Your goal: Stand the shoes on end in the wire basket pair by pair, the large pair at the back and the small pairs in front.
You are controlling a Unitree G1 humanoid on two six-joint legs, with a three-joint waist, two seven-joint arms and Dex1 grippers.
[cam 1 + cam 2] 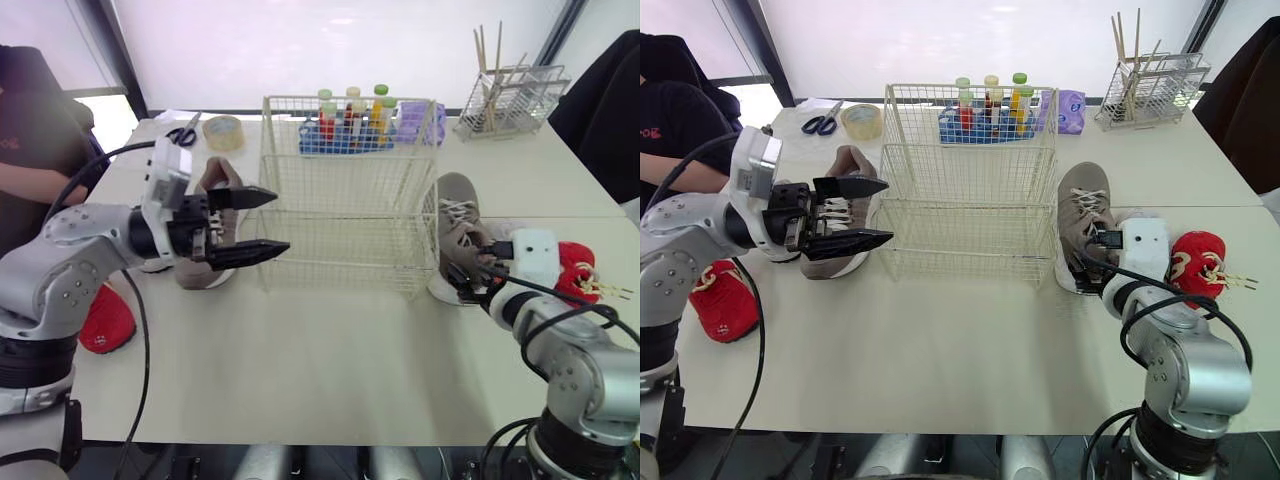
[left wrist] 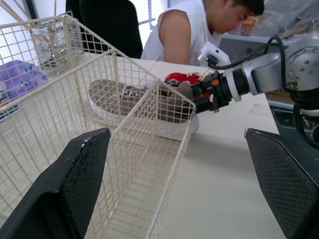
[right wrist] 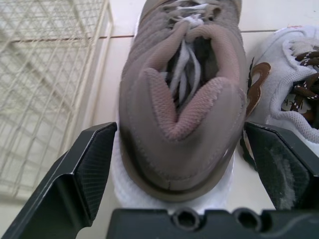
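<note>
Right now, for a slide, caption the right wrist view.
Open right hand straddles the heel of the taupe shoe, wire basket alongside.

Scissors (image 1: 820,124), tape roll (image 1: 862,121), bottle rack (image 1: 990,120) and chopstick caddy (image 1: 1152,95) line the table's (image 1: 970,350) far side

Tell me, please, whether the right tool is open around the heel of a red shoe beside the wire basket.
Not quite: the right tool is open around the heel of a taupe shoe beside the wire basket, as the right wrist view shows.
</note>
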